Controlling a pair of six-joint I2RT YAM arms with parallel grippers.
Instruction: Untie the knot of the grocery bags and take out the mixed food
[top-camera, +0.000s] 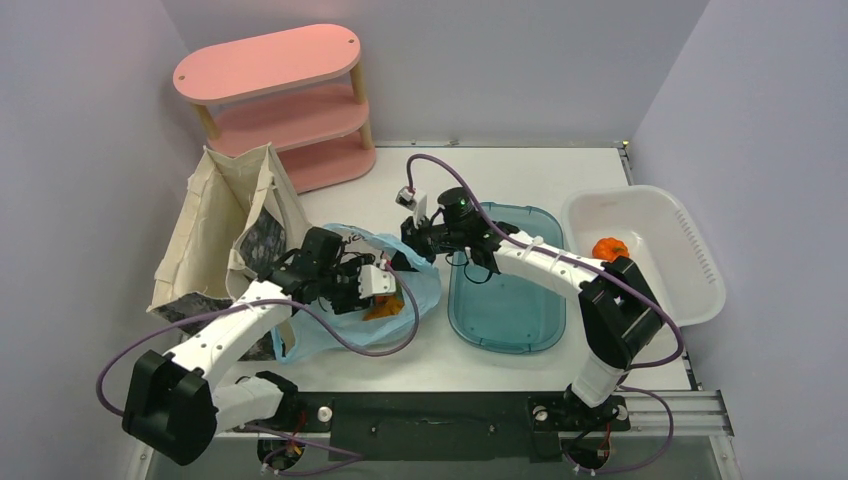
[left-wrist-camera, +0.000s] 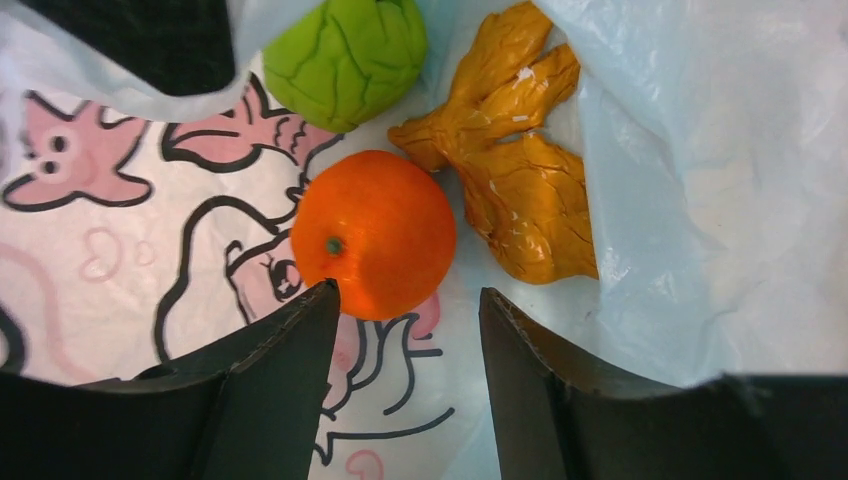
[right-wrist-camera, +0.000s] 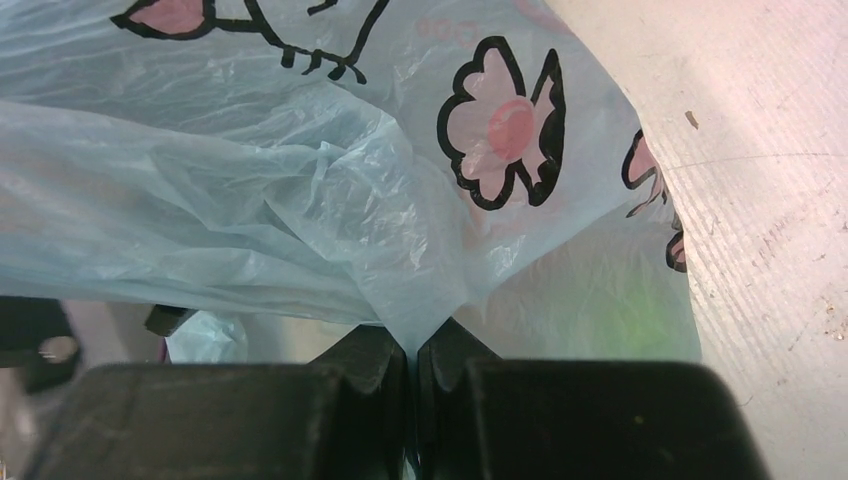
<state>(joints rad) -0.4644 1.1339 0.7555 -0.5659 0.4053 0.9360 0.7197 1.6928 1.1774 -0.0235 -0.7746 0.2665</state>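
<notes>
Overhead, far left: beige canvas tote (top-camera: 215, 215) stands open on the surface (top-camera: 560, 170), pink shelf unit (top-camera: 280, 100) behind it.

Left arm reaches right from its base. Left gripper (top-camera: 392, 287) is inside the mouth of the grocery bag (top-camera: 425, 285), which lies just right of the tote, centre-left on the surface.

Left wrist view: left gripper (left-wrist-camera: 408, 295) has its fingers parted about halfway, with nothing clamped between them. The orange fruit (left-wrist-camera: 375, 235) lies on the bag's printed plastic (left-wrist-camera: 700, 200), just ahead of the tips, its lower edge at the tip of the left finger (left-wrist-camera: 300, 370). Green fruit (left-wrist-camera: 345, 55) sits just beyond it. A crinkled mustard-yellow item (left-wrist-camera: 520, 170) lies beside both, to the right. All three are inside the bag.

Right gripper (top-camera: 408, 258) is at the bag's far right edge. Right wrist view: right gripper (right-wrist-camera: 412, 340) has its fingers pressed together, pinching a gathered fold of the light blue plastic (right-wrist-camera: 250, 200).

Right of the bag: teal tub (top-camera: 505, 295), under the right forearm. Far right: white basket (top-camera: 700, 260) with one small orange item (top-camera: 610, 248) inside.
</notes>
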